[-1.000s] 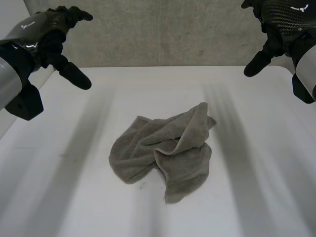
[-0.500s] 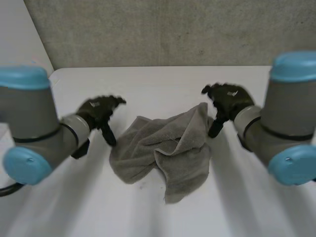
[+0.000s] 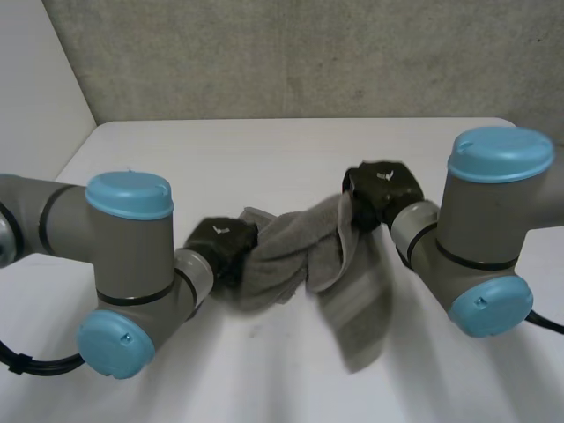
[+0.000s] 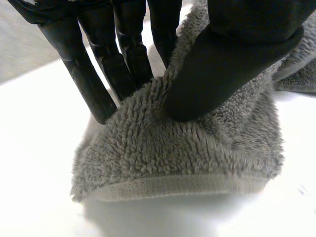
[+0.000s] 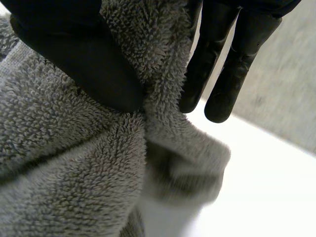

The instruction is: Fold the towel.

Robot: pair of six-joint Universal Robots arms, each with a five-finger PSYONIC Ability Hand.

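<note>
Now both hands have hold of the towel (image 3: 295, 256). The grey towel is bunched up like a thick rope. It runs from one hand to the other, over the middle of the white counter (image 3: 264, 150).

The left hand (image 3: 225, 247) has one end of it. In the left wrist view its thumb (image 4: 222, 69) pushes the fluffy cloth against its fingers (image 4: 94, 94). So the cloth is pinched tight, close to a sewn edge.

The right hand (image 3: 381, 189) has the other end. In the right wrist view its thumb (image 5: 84, 64) is pressed into the cloth, and its fingers (image 5: 232, 74) are on the other side of a fold. So this hand pinches the towel too.

A loose flap of towel hangs down below the right hand, toward the near side of the counter. I cannot tell if the flap touches the counter.

The grey arms (image 3: 132, 256) with blue caps bend in from both sides.
</note>
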